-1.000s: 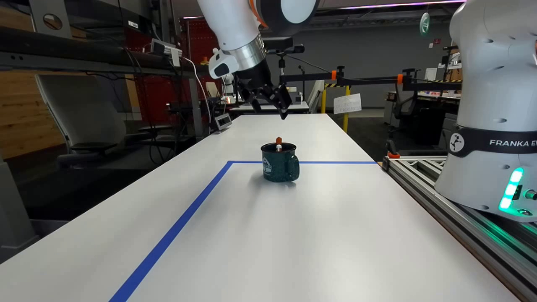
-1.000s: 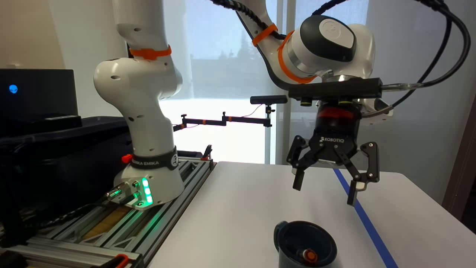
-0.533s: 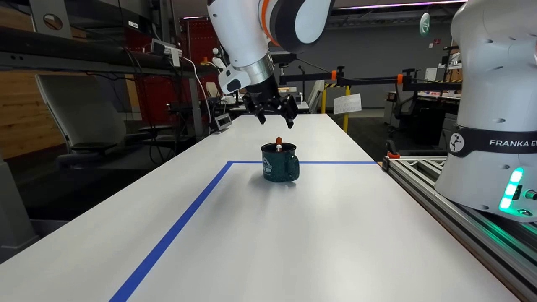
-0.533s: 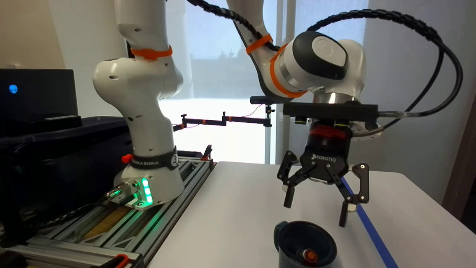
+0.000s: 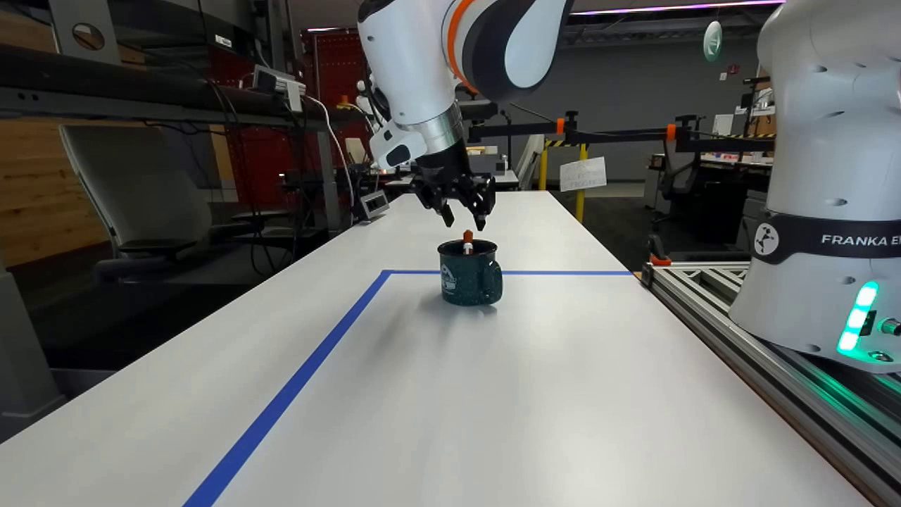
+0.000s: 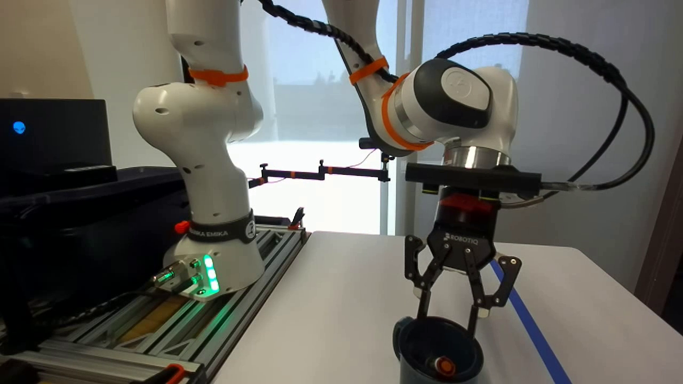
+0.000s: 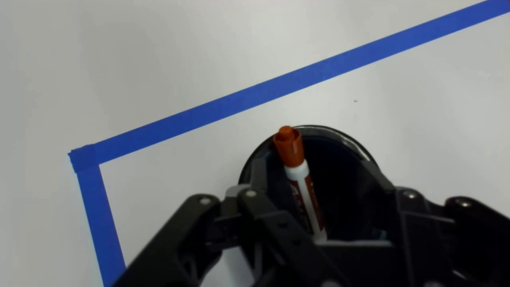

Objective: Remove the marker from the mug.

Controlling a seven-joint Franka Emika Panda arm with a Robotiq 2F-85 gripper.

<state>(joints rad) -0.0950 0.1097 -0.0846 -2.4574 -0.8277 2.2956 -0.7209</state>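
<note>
The dark teal mug (image 5: pixel 470 282) stands upright on the white table, its handle to the right in this exterior view; its wall (image 6: pixel 412 370) and rim (image 7: pixel 350 139) show in the other views. The marker (image 7: pixel 305 195), white with a reddish-orange cap, leans inside the mug, cap up at the rim. Its cap shows in both exterior views (image 5: pixel 468 239) (image 6: pixel 444 366). My gripper (image 5: pixel 464 222) is partly open and empty, fingertips pointing down just above the mug. In an exterior view the fingertips (image 6: pixel 448 323) overlap the far rim. In the wrist view the fingers (image 7: pixel 314 169) stand either side of the marker, not touching it.
Blue tape (image 7: pixel 223 109) lies on the table (image 5: pixel 535 394) and forms a corner near the mug. The robot base (image 5: pixel 830 296) stands on a metal rail beside the table. A small grey device (image 5: pixel 374 204) sits at the table's far edge.
My gripper has moved down toward the mug, and its fingers have closed partway, leaving a narrower gap. The mug and the marker have not moved.
</note>
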